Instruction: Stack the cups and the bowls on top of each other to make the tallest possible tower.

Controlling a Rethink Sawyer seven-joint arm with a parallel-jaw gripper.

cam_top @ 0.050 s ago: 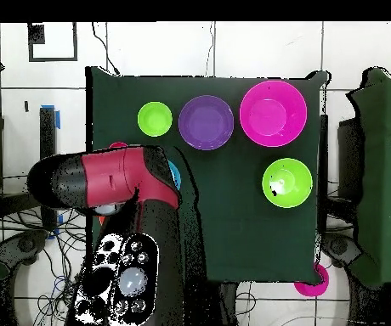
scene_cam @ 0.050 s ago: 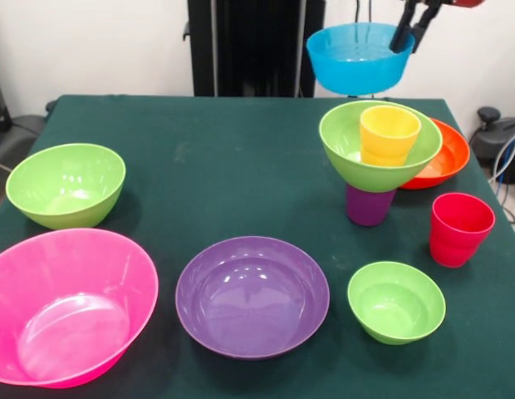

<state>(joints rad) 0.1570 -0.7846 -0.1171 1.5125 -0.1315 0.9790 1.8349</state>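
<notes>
Gripper (scene_cam @ 0.050 s ago: 411,35) pinching rim of blue bowl (scene_cam @ 0.050 s ago: 360,56), aloft upper right of frame. Tower (scene_cam @ 0.050 s ago: 380,154) just below: purple cup, green bowl, yellow cup. Next: centre over yellow cup, lower, release.

You won't find any readable text, label, brand, number or sign in either view. The bowls, the cups and the green bench (scene_cam @ 0.050 s ago: 241,166) carry no print that shows. From overhead, the arm's wrist panel (cam_top @ 0.050 s ago: 124,270) shows round buttons, but any marks on them are too small to make out.
</notes>
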